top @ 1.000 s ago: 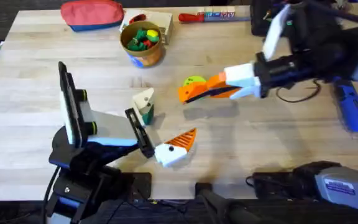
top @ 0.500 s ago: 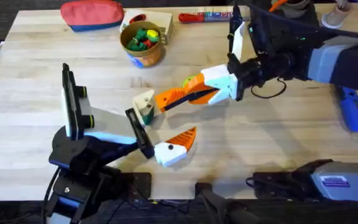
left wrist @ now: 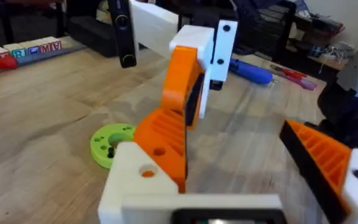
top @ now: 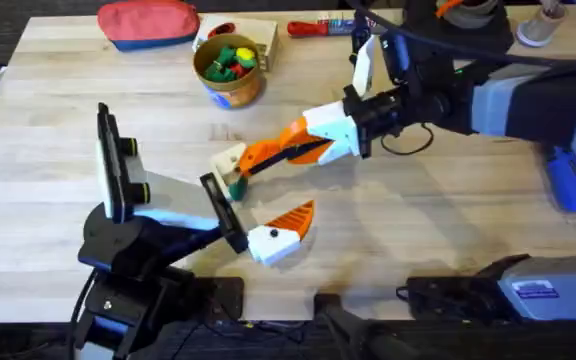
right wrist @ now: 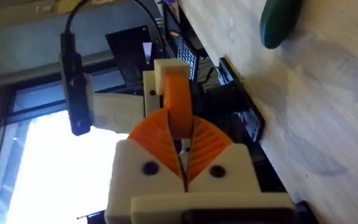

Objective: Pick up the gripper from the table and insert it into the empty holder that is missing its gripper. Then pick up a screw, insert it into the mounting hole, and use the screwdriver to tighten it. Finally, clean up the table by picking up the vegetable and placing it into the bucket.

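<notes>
Right hand pinching loose orange gripper, long axis aimed lower left at bare holder, tip nearly touching.

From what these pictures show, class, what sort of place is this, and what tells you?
Probably a robotics lab bench: a wooden table with a blue powered screwdriver, a bucket of toy vegetables, and the right gripper reaching across it.

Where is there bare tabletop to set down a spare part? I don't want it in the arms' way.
Bare wood lies on the left, between the red pouch and the left arm's base, and on the right front, between the right tool and the screwdriver. The middle is crowded: that tool meets the holder there, near the bucket.
</notes>
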